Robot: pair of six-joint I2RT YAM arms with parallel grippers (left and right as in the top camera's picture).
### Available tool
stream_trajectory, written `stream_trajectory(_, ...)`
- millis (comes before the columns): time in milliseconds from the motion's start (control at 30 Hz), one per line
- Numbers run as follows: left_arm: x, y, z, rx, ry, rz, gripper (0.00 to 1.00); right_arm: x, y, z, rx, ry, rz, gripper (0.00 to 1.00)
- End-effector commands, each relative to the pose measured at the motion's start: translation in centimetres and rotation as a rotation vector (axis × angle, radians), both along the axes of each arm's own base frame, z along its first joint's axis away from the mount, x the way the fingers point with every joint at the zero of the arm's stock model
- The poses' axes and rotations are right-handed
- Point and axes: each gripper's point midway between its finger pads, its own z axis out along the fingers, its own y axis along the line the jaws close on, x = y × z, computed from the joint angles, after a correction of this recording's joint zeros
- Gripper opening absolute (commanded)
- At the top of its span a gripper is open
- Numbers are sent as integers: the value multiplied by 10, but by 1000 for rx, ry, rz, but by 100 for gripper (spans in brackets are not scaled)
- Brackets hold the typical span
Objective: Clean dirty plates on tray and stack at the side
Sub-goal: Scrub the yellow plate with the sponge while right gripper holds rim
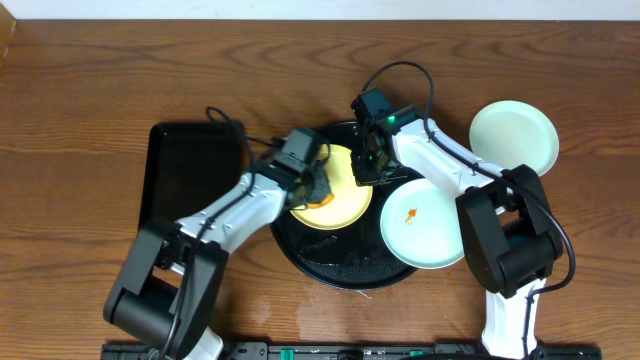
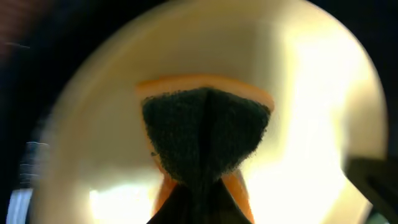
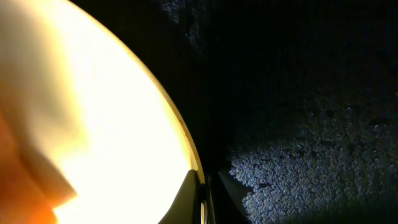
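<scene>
The round black tray (image 1: 330, 262) carries the yellow plate (image 1: 345, 205); a smeared mint plate (image 1: 425, 225) overhangs its right rim. The left gripper (image 1: 308, 180) clamps a sponge (image 2: 205, 134) against the yellow plate, while the right gripper (image 1: 367, 165) narrowly pinches its rim. Hard scrubbing could wrench the rim free and skid the plate into its neighbour.

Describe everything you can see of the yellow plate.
The yellow plate is small, round, pale and glossy, with a shallow raised rim. It seems to lie flat, right way up, in the far-left part of the black tray. The left gripper presses a dark-faced orange sponge on its middle, hiding any smear there. The right gripper appears to pinch its right rim. A mint plate lies close beside it; whether they touch cannot be told.
</scene>
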Motion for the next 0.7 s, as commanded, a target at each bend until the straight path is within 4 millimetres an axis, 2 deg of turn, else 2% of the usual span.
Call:
stream_trajectory(0,8,29,-4,36,17,78,8,1,-5,-5,-32,1,6,1)
stream_trajectory(67,12,42,-3,38,19,90,8,1,-5,-5,-32,2,7,1)
stream_trajectory(167,22,44,9,16,-23,10,8,1,-5,-5,-33,3,9,1)
stream_trajectory(267,34,37,39,-11,-104,-40,7,0,-5,-5,-32,3,9,1)
stream_trajectory(400,46,26,89,-56,-252,-56,8,1,-5,-5,-32,2,9,1)
stream_trajectory(467,48,23,104,-73,-298,-61,8,1,-5,-4,-31,0,9,1)
stream_trajectory(567,45,15,110,-95,-306,-73,8,2,-4,-4,-28,-5,8,1)
stream_trajectory(667,41,7,98,-113,-261,-56,8,3,-4,-4,-27,-7,8,1)
